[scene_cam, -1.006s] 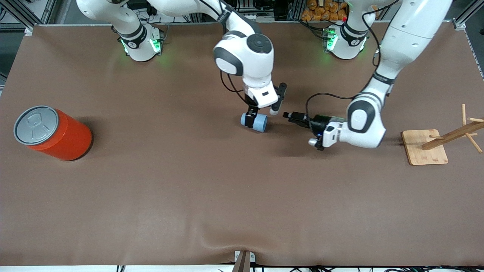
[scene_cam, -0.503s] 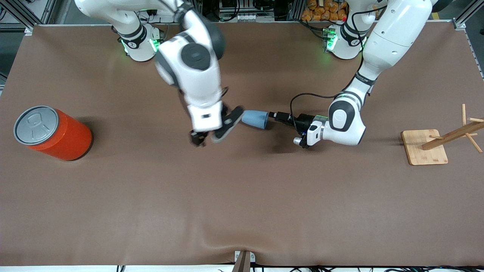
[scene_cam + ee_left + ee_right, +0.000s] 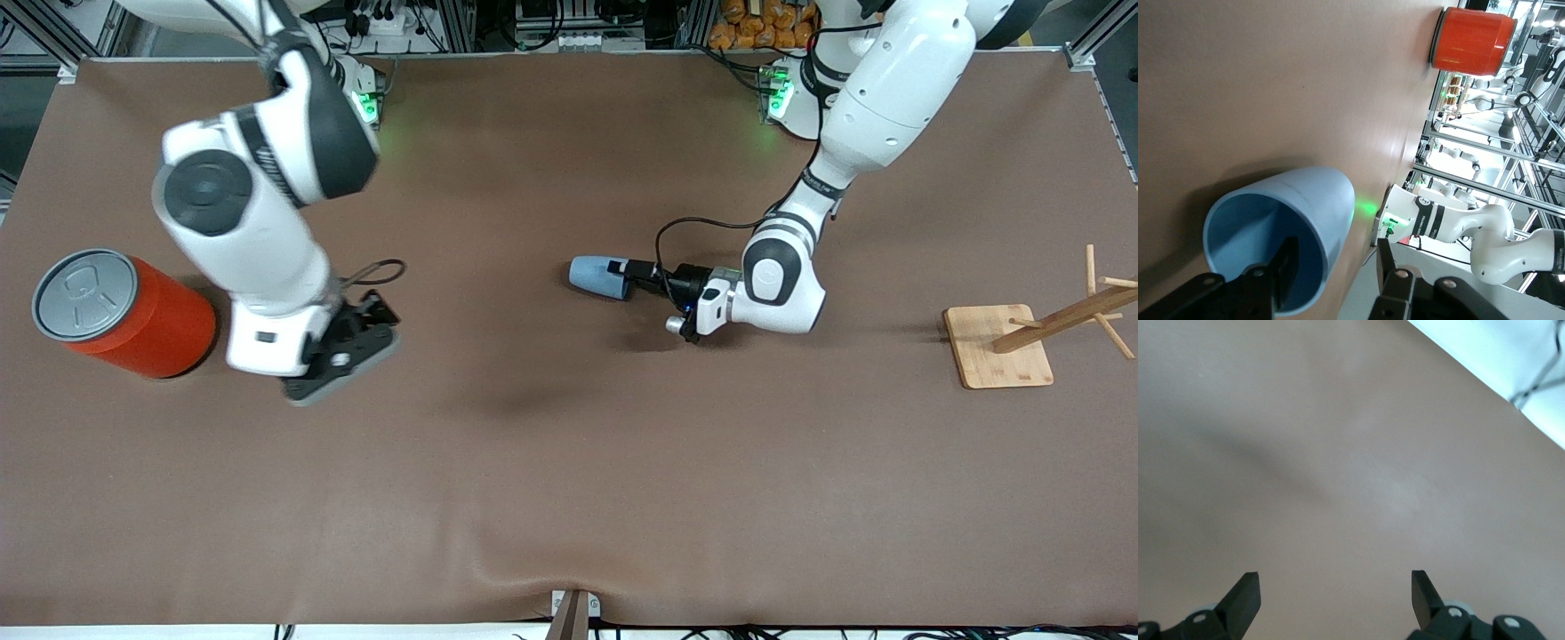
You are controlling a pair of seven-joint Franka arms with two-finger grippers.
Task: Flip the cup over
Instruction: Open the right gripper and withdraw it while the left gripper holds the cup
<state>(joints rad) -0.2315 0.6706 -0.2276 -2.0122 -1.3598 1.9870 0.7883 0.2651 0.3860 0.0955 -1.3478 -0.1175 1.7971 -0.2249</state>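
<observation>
No text, brand, number or sign can be read anywhere in these views; the grey lid of the orange can point(image 3: 85, 293) carries only an embossed pull-tab outline, not lettering; the bands on the arm bases point(image 3: 363, 105) bear small dark marks too fine to make out; the arm link seen in the left wrist view point(image 3: 1431, 220) shows a line of dark print that cannot be deciphered; the cup point(image 3: 597, 276), the wooden stand point(image 3: 997, 347) and the brown table cover point(image 3: 569, 462) are plain, with no markings.
</observation>
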